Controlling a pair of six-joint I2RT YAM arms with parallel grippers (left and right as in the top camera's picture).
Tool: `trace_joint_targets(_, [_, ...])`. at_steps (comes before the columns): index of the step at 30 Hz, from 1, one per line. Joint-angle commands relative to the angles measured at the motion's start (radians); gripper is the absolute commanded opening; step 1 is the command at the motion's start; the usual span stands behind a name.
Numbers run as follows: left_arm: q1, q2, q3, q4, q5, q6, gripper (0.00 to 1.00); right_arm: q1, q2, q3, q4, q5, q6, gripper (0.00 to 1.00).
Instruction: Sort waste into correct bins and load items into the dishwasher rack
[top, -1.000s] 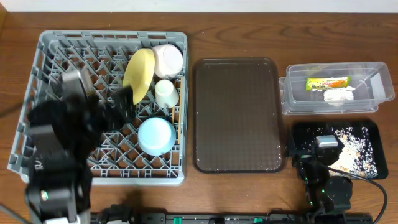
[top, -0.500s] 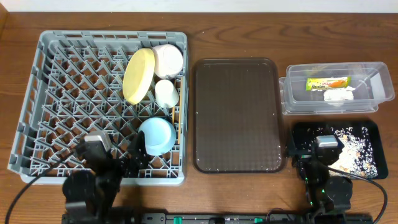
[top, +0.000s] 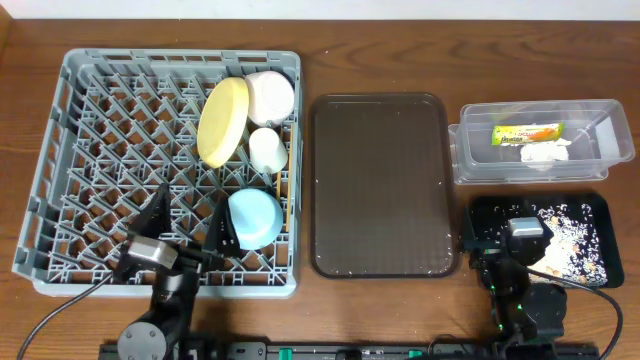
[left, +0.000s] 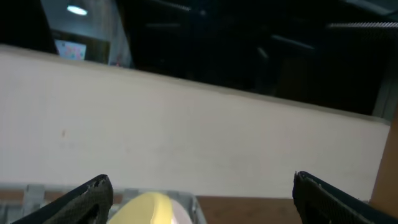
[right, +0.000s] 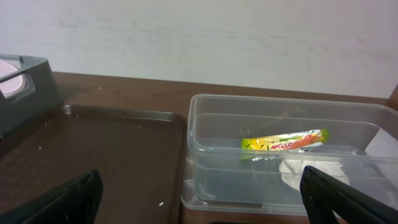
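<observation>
The grey dishwasher rack (top: 100, 130) holds the yellow plate (top: 222, 122) on edge, the white bowl (top: 270, 95), the small pale cup (top: 267, 150), the light blue bowl (top: 252, 217) and the chopsticks (top: 283, 195). My left gripper (top: 190, 212) is open and empty over the rack's front part, left of the blue bowl. Its wrist view (left: 205, 202) shows the plate (left: 146, 210) far ahead. The clear tub (top: 480, 160) holds the wrapper (top: 527, 134) and tissue (top: 545, 153). The black tray (top: 590, 210) holds rice scraps (top: 565, 235). My right gripper (top: 515, 235) is open and empty over the black tray's left end.
The dark brown serving tray (top: 380, 185) lies between the rack and the bins, with a few crumbs on it. In the right wrist view the tub (right: 205, 155), wrapper (right: 284, 142), tissue (right: 305, 171) and brown tray (right: 93, 149) lie ahead of my right gripper (right: 199, 202).
My left arm has drawn back from over the rack's left side to the rack's front edge and tipped its gripper up toward the wall there, jaws open. The right arm has not moved.
</observation>
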Motion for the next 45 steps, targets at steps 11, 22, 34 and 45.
trace_joint_targets(11, [-0.031, -0.008, -0.121, -0.102, -0.159, 0.025, 0.93, -0.011, -0.005, -0.001, -0.003, -0.003, -0.011, 0.99])
trace_joint_targets(22, [-0.035, -0.008, -0.121, -0.399, -0.280, 0.224, 0.93, -0.011, -0.005, -0.001, -0.003, -0.003, -0.011, 0.99])
trace_joint_targets(34, [-0.035, -0.006, -0.121, -0.399, -0.285, 0.224, 0.93, -0.011, -0.005, -0.001, -0.003, -0.003, -0.011, 0.99])
trace_joint_targets(45, [-0.035, -0.006, -0.121, -0.399, -0.285, 0.224, 0.93, -0.011, -0.005, -0.001, -0.003, -0.003, -0.011, 0.99])
